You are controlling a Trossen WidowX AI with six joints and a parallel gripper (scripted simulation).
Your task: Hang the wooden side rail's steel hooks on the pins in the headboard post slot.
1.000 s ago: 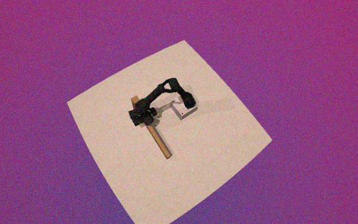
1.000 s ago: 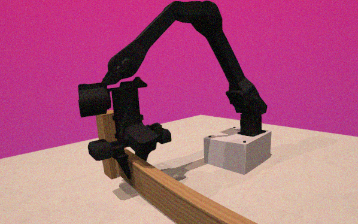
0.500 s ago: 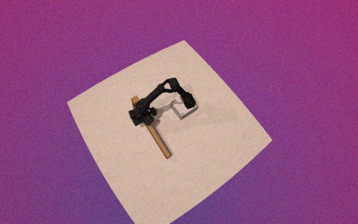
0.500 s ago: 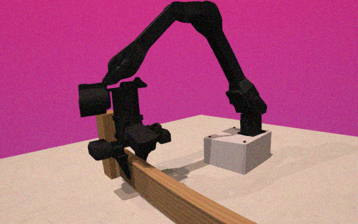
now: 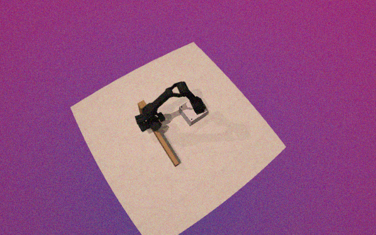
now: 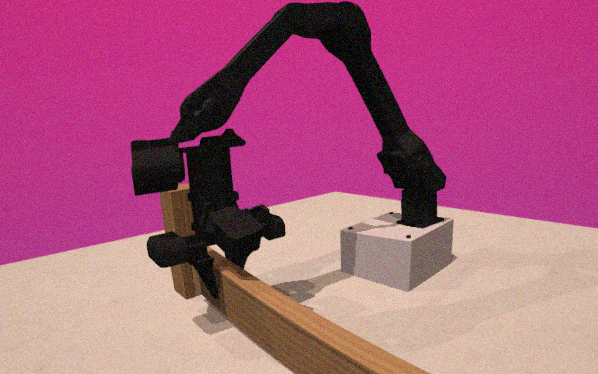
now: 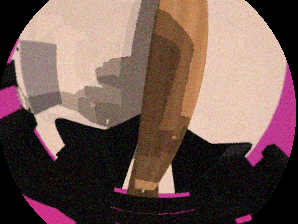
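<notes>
Left of centre in the exterior view, one black parallel-jaw gripper (image 5: 154,127) (image 6: 224,280) (image 7: 154,119) is pointed downward, and one long brown wooden side rail (image 5: 166,147) (image 6: 287,320) (image 7: 197,60) is gripped between its two fingers. From there the rail is extended to the lower right of the frame, where its far part is cut off by the edge. In the top view the rail is seen below and left of centre, its far end placed toward the lower middle.

One upright wooden headboard post (image 5: 141,104) (image 6: 179,280) is seen at the left of the exterior view, partly covered by the gripper, with the rail's near end beside it. The two steel hooks and the two pins are hidden, so whether they are engaged cannot be told.

One black jointed arm (image 5: 160,100) (image 6: 262,55) is arched across the upper part of the exterior view and is mounted on one grey box-shaped base (image 5: 190,122) (image 6: 382,265) (image 7: 39,75), right of centre. One pale, square-cornered table top (image 5: 121,163) (image 6: 67,300) (image 7: 240,85) is spread beneath them.
</notes>
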